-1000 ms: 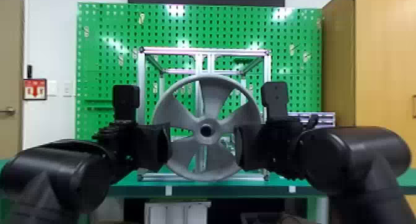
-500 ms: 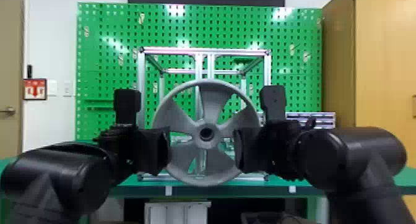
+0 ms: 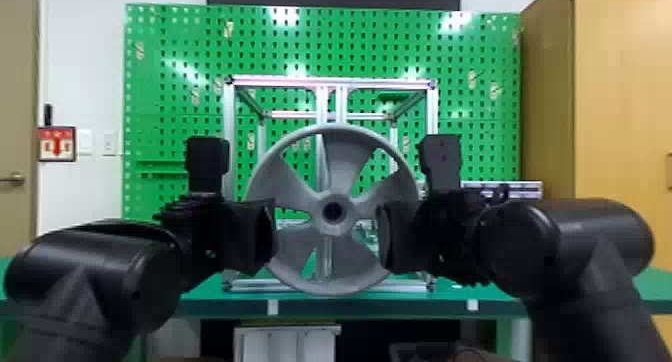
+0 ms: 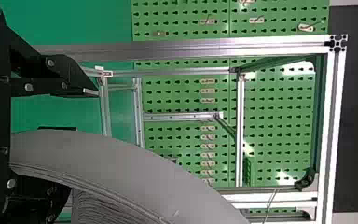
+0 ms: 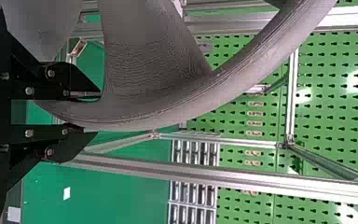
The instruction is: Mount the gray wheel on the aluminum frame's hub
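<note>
"Where do we find the gray wheel (image 3: 340,153)?"

"We record it upright in front of the aluminum frame (image 3: 330,82), its broad face and dark center bore (image 3: 332,212) toward the head camera. We cannot tell whether it sits on the frame's hub."

"And the left gripper (image 3: 271,236)?"

"We see it at the wheel's left side. In the left wrist view, its jaws stand wide apart with the rim between them, and we note a gap from the rim to one finger (image 4: 58,77)."

"The right gripper (image 3: 386,236)?"

"At the wheel's right side. In the right wrist view, we find its jaws clamped on the rim, one finger to each face of it."

"What do we log beyond these?"

"The frame rests on a green table (image 3: 645,286). Behind it we note a green pegboard (image 3: 320,46); to the right, a low rack (image 3: 525,188) and a wooden cabinet (image 3: 620,111). On the wall at left we see a red and white sign (image 3: 57,143), and below the table's edge a white unit (image 3: 287,343)."
</note>
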`<state>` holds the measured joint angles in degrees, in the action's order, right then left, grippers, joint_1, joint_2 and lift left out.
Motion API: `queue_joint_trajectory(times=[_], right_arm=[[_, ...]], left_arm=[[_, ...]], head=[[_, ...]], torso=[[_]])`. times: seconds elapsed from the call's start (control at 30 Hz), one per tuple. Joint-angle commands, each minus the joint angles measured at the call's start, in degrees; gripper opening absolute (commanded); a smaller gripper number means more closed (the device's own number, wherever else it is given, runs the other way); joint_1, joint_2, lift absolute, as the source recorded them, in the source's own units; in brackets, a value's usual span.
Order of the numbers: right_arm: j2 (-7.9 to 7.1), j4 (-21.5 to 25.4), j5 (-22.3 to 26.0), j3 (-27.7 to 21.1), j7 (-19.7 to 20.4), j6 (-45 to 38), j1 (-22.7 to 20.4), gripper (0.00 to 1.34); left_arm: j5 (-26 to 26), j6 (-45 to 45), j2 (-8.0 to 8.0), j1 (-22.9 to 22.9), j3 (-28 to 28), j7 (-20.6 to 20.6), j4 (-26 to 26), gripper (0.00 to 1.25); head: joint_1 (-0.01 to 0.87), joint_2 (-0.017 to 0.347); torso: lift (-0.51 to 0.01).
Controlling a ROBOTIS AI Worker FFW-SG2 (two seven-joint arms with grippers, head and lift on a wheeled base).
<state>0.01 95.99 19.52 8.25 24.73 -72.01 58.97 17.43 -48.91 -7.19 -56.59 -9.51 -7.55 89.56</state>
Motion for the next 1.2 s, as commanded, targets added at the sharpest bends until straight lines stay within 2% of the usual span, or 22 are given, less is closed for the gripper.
queue_joint_trajectory(times=[0.0, 0.1, 0.27, 0.43, 0.8, 1.17], right_arm=[[0.05, -1.42, 0.43, -0.52, 3.83, -0.94, 0.97, 0.17], [0.05, -3.17, 0.51, -1.14, 1.63, -1.2, 1.41, 0.17], [0.05, -5.11, 0.51, -1.22, 1.11, -1.38, 2.03, 0.17], [0.05, -8.01, -0.19, -1.14, -1.44, -1.29, 3.08, 0.17], [0.05, -11.44, -7.57, -1.93, -6.72, -0.67, 4.75, 0.17], [0.05, -13.98, -8.89, -3.07, -7.16, 2.93, 4.23, 0.17]], left_arm=[[-0.47, -1.19, -0.02, -0.63, -0.16, -0.01, -0.97, 0.37], [-0.64, -1.19, -0.02, -0.54, 0.1, -0.01, -1.58, 0.37], [-0.82, -1.19, 0.07, -0.46, 0.81, -0.01, -2.64, 0.37], [-0.91, -0.66, 0.07, -0.98, 0.81, -0.01, -4.48, 0.37], [-1.35, 0.3, -0.02, -2.74, 1.16, -0.01, -9.05, 0.37], [-2.67, 3.03, -0.02, -3.88, 2.3, -0.01, -13.62, 0.37]], head=[[-0.005, 0.006], [-0.005, 0.006], [-0.005, 0.006], [-0.005, 0.006], [-0.005, 0.006], [-0.005, 0.006]], torso=[[-0.499], [-0.499], [-0.499], [-0.499], [-0.499], [-0.499]])
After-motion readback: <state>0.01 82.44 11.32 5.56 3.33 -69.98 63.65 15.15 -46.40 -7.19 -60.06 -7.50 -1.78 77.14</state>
